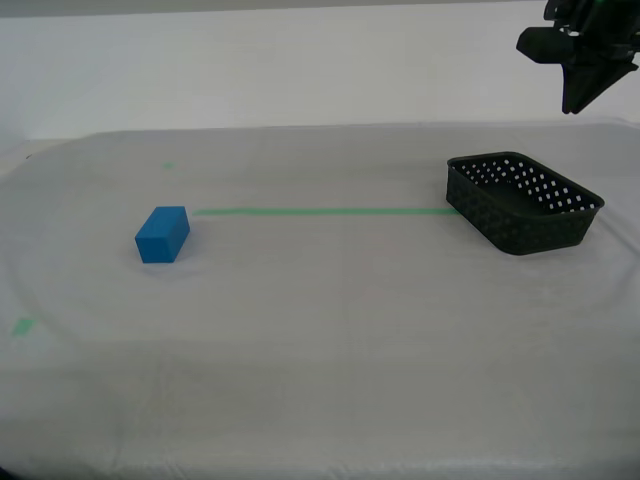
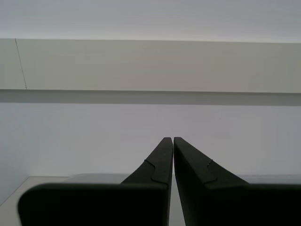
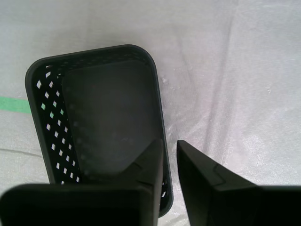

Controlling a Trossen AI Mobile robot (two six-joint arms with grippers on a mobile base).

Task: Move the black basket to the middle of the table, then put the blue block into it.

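white cloth worktop (image 1: pixel 320 380) carries block (image 1: pixel 162 234) and basket (image 1: pixel 522 202), well apart. first pincer (image 3: pixel 170 149) hovers over basket, slightly parted, empty. second pincer (image 2: pixel 172 140) closed, empty.

My first gripper (image 3: pixel 169 155) is seen held high at the upper corner of the exterior view's right (image 1: pixel 580 55), pointed downward, its jaws nearly closed with a narrow gap and nothing held. My second gripper (image 2: pixel 170 141) is aimed level, jaws closed together, nothing between them.

My second tool (image 2: pixel 170 141), closed, facing wall (image 2: pixel 150 66)
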